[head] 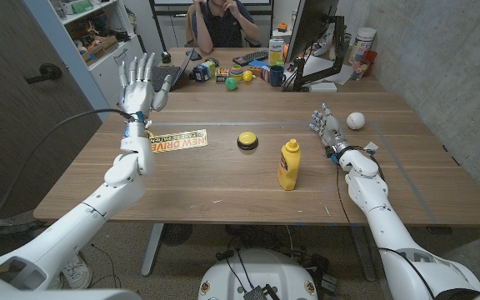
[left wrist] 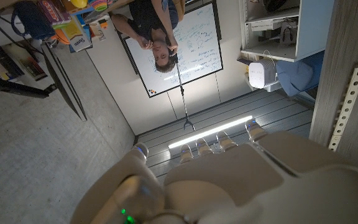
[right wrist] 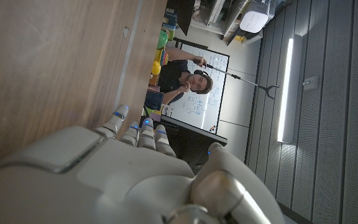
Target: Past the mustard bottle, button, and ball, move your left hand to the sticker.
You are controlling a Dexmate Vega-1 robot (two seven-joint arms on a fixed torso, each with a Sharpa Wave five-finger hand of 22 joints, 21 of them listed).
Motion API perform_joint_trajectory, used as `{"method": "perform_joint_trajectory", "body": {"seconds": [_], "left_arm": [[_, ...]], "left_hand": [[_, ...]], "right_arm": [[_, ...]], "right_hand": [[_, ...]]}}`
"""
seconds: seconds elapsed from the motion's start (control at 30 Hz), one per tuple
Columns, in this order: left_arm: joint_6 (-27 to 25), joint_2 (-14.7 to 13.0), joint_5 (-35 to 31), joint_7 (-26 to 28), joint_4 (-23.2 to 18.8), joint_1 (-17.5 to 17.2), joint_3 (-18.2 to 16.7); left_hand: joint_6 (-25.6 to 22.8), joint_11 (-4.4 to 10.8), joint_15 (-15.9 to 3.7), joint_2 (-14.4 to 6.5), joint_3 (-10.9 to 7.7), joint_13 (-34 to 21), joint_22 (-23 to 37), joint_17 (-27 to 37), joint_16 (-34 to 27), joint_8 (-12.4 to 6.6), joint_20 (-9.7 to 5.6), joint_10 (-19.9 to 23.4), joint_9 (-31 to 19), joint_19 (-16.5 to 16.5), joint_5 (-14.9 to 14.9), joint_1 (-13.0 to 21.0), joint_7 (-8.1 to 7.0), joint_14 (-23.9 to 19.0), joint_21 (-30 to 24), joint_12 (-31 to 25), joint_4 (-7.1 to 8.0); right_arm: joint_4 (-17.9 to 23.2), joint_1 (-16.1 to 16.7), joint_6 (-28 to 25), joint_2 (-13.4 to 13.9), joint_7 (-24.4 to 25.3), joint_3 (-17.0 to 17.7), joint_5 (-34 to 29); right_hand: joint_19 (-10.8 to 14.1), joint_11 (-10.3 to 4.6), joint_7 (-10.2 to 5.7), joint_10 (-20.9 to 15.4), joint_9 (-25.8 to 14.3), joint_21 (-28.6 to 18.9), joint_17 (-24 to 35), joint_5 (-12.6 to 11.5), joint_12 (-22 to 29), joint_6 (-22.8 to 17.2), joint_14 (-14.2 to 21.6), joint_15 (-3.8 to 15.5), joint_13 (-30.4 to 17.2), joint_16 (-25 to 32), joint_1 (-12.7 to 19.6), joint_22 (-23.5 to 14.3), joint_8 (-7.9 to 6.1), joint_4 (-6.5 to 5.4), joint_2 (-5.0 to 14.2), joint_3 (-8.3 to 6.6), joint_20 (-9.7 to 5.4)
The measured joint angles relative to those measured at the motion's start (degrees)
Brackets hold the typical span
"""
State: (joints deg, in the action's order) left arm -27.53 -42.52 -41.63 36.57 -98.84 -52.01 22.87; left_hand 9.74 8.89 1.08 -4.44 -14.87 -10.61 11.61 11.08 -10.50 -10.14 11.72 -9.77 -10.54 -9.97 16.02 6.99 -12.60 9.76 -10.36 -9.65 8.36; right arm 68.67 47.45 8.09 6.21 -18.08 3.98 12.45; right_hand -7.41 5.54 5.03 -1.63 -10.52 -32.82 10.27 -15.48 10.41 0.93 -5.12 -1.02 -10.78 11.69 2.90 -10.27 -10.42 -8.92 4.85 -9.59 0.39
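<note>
In the head view the robot's left hand (head: 142, 82) is raised above the table (head: 223, 187), fingers spread apart and pointing up, holding nothing. The sticker (head: 177, 142) lies flat on the wood just below and slightly right of that hand, and serves as the landmark here. To the right of the sticker sits the yellow button (head: 247, 141); farther right and nearer the robot stands the mustard bottle (head: 288, 165); the white ball (head: 355, 120) lies farthest right of the sticker. The right hand (head: 327, 129) rests near the ball, fingers loosely extended and empty.

To finish well, the left hand should probably lower straight down, palm turning toward the wood, and settle on the sticker without dragging it or sliding it toward the button.

The sticker's yellow band reads "NEW DRIVE", with smaller print above too fine to make out.

The left wrist view looks past the left hand's palm (left wrist: 229, 180) toward the ceiling and a person beyond the table; its fingertips stay apart.

The right wrist view shows the right hand's palm (right wrist: 104, 180) beside the wood, fingers extended, nothing held.
</note>
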Motion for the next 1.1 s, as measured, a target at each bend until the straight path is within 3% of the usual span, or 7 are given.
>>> {"method": "perform_joint_trajectory", "body": {"seconds": [0.3,0.5,0.6,1.1], "left_arm": [[-5.73,-2.8,-0.55,-8.54,0.82,2.67,3.81],[-6.2,-3.38,1.58,-11.29,2.62,3.87,4.96],[-6.24,-3.58,3.47,-13.07,3.59,4.43,5.52],[-5.05,-4.87,11.18,-23.69,7.43,8.46,9.11]], "left_hand": [[0.0,0.0,2.32,1.52,2.09,-0.21,-0.16,0.0,0.8,0.0,0.2,0.0,-0.28,-0.2,1.84,-0.23,0.0,0.1,-0.28,0.45,-0.53],[0.0,0.0,3.52,1.57,2.93,-0.06,-0.16,-0.01,1.11,0.0,0.19,0.0,-0.28,-0.2,3.13,-0.17,0.0,-0.01,-0.89,0.84,-0.9],[-0.01,-0.71,4.07,1.88,3.27,-0.03,-0.16,-0.01,0.39,-0.27,0.22,0.09,-0.28,-0.16,3.55,0.13,0.0,0.03,-0.89,0.84,-0.94],[-0.01,-1.02,4.66,1.54,4.48,-0.04,0.0,-0.17,-1.72,-0.68,0.39,-0.21,-0.27,0.01,5.38,0.91,0.0,0.03,-2.73,-0.93,-1.18]], "right_arm": [[0.7,0.44,-0.54,-0.42,0.33,0.25,0.02],[1.31,0.96,-1.07,-0.62,0.73,0.55,0.19],[1.74,1.33,-1.28,-0.8,0.9,0.68,0.27],[2.49,1.83,-1.46,-1.25,1.16,0.77,0.37]], "right_hand": [[-0.01,0.0,0.01,0.0,0.0,0.0,-0.04,0.0,0.0,-0.01,0.0,0.0,0.0,0.0,0.0,0.0,0.0,0.0,0.0,0.0,0.01],[0.22,-0.01,0.31,0.0,0.0,0.0,-0.15,0.0,0.0,-0.31,0.0,0.0,0.0,0.0,0.0,0.0,0.0,0.0,0.0,0.0,-0.22],[0.31,-0.01,0.31,0.0,0.0,0.0,-0.15,0.0,0.0,-0.31,0.0,0.0,0.0,0.0,0.0,0.0,0.0,0.0,0.0,0.0,-0.31],[0.31,-0.01,0.31,0.01,0.0,0.44,-0.14,0.0,0.0,-0.31,0.0,0.0,0.0,0.0,0.0,0.0,0.0,-0.25,0.0,0.26,-0.31]]}}
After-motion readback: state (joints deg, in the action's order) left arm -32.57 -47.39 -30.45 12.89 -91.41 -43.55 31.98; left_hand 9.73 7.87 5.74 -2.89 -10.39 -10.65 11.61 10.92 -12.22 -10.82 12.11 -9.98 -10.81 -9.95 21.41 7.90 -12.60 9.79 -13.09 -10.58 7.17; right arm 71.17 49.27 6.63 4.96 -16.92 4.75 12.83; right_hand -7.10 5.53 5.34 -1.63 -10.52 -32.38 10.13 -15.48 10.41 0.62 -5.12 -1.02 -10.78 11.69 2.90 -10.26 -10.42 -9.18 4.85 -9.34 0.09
